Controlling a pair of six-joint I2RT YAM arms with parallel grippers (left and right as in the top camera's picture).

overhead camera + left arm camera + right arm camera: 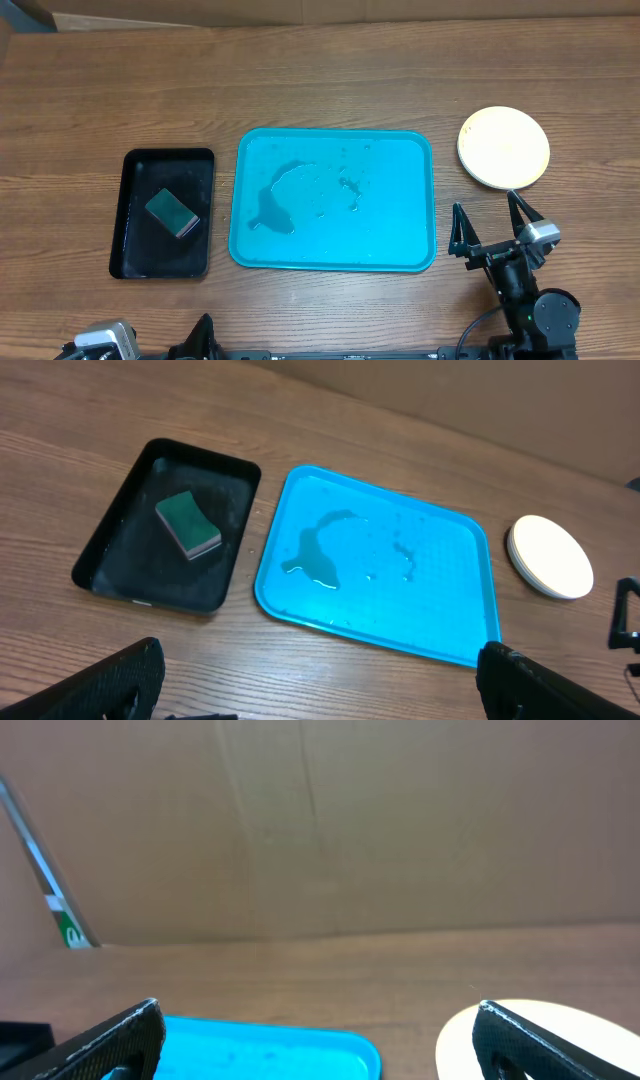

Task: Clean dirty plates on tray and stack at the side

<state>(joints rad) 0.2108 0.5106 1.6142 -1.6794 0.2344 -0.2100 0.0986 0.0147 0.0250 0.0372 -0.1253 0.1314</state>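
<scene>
Right gripper [485, 208]: the jaws stand wide apart and hold nothing, and bare table [330, 80] shows between the fingers. Just ahead of this gripper, slightly toward its right finger, the plates [503, 148] rest as one stack on the table, outside the tray. The top plate is pale cream-yellow and shows no smears. In the left wrist view the rim of the stack looks layered, but the number of plates cannot be told. The right fingertip is well above the stack and does not touch it. Just beside the gripper's left finger lies the blue tray [415, 250], its long side running leftward away from the gripper. It carries no plates. A puddle [275, 205] of water and scattered droplets lie on its floor. Left gripper [320, 680]: the jaws also stand wide apart and hold nothing. The blue tray lies directly ahead of it, well apart. Ahead and to its left stands a black tray [130, 260] holding a green sponge [172, 213]. A cardboard wall [320, 830] stands beyond the far edge of the table.
</scene>
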